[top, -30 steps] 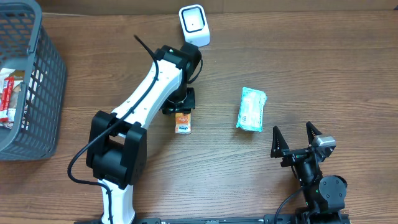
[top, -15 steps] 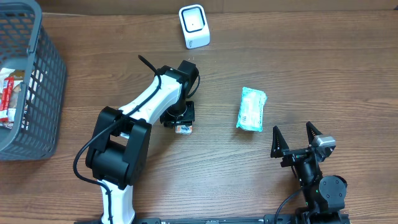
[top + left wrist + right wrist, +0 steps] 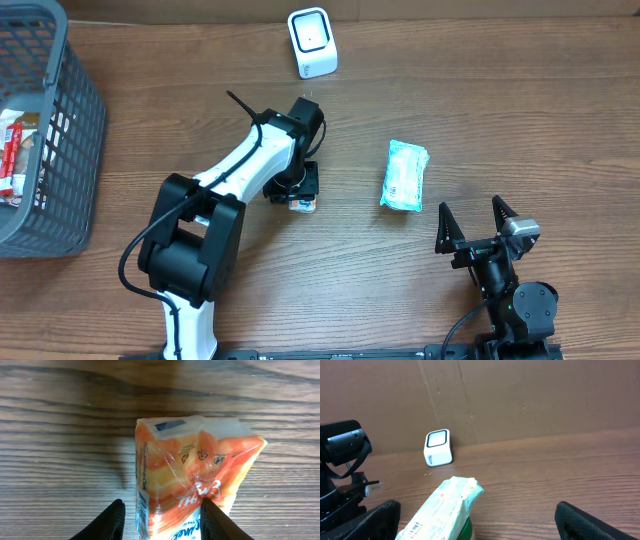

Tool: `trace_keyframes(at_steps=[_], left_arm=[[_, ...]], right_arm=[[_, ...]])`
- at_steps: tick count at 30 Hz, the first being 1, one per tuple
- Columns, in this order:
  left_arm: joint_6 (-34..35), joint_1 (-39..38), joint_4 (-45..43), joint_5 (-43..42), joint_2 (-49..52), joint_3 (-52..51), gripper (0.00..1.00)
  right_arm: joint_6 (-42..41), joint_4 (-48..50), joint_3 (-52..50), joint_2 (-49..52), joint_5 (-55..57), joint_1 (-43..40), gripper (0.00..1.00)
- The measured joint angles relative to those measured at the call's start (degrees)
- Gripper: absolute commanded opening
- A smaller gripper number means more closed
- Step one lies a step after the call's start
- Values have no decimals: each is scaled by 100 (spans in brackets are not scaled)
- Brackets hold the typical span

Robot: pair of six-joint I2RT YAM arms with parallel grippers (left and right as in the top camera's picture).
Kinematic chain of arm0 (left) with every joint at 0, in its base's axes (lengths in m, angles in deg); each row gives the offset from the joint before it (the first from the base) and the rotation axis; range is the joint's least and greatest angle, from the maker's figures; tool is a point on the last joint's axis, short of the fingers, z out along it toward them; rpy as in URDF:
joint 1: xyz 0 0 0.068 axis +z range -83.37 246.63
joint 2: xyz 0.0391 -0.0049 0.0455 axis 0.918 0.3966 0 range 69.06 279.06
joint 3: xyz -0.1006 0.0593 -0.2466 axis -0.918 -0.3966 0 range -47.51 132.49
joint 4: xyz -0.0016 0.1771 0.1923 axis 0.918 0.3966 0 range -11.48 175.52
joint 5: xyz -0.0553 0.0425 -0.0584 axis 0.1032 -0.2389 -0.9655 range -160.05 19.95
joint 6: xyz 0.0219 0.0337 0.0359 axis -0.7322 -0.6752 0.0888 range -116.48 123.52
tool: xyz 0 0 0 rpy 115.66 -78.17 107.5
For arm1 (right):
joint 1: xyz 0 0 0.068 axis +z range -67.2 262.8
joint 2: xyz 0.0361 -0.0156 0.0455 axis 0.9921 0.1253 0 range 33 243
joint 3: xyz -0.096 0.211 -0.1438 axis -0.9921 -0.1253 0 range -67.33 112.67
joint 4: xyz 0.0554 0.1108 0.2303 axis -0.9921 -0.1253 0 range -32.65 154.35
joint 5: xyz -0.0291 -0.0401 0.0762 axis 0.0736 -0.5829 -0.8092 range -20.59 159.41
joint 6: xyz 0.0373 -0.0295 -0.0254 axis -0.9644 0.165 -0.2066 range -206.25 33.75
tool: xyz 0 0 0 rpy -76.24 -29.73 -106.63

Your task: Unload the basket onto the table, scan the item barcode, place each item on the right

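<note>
Since a second ago the left arm [image 3: 238,165] has drawn back from the scanner [image 3: 312,42], and its wrist now sits directly over the orange packet [image 3: 192,467], which has itself slid a touch to the right on the tabletop [image 3: 560,100]. At the far left edge stands a grey mesh basket [image 3: 85,120] with red-and-white wrappers [image 3: 10,150] inside. Next comes the left arm, bent across the middle of the tabletop. The left fingers [image 3: 306,188] are part-way closed and straddle the orange packet, one on each side of its near end. In the wrist view one finger appears just clear of the packet's edge while the other overlaps its crumpled film, so I cannot tell whether they actually grip it. The packet lies flat on the wood, its printed face up. The white scanner stands upright at the far edge, well apart from the packet. Further right a green-and-white packet [image 3: 404,175] rests tilted on a green object, well apart from the orange one. Nearest the front edge, the right fingers [image 3: 445,228] are spread wide and hold nothing, near that green-and-white packet but not touching it.
</note>
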Motion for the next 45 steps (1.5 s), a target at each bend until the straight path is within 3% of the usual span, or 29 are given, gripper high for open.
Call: trace_keyframes(at_steps=[5, 11, 15, 20, 26, 27, 37, 40, 45], left_arm=[[-55, -31, 28, 0, -2, 2, 47], [-476, 52, 730, -90, -2, 356, 59], [-717, 177, 1084, -293, -2, 951, 59], [-809, 227, 1211, -468, -4, 1137, 49], [-881, 236, 1200, -562, -4, 1134, 6], [-907, 245, 1191, -579, -4, 1137, 4], [-922, 313, 787, -579, -4, 807, 20], [-931, 313, 586, -577, -4, 573, 30], [-918, 313, 411, -579, -4, 376, 34]], right_arm=[[0, -2, 0, 0, 0, 0, 100], [0, 0, 0, 0, 0, 0, 100], [-2, -2, 0, 0, 2, 2, 100], [2, -2, 0, 0, -2, 0, 100], [0, 0, 0, 0, 0, 0, 100], [0, 0, 0, 0, 2, 0, 100], [-2, 0, 0, 0, 0, 0, 100], [0, 0, 0, 0, 0, 0, 100], [0, -2, 0, 0, 2, 0, 100]])
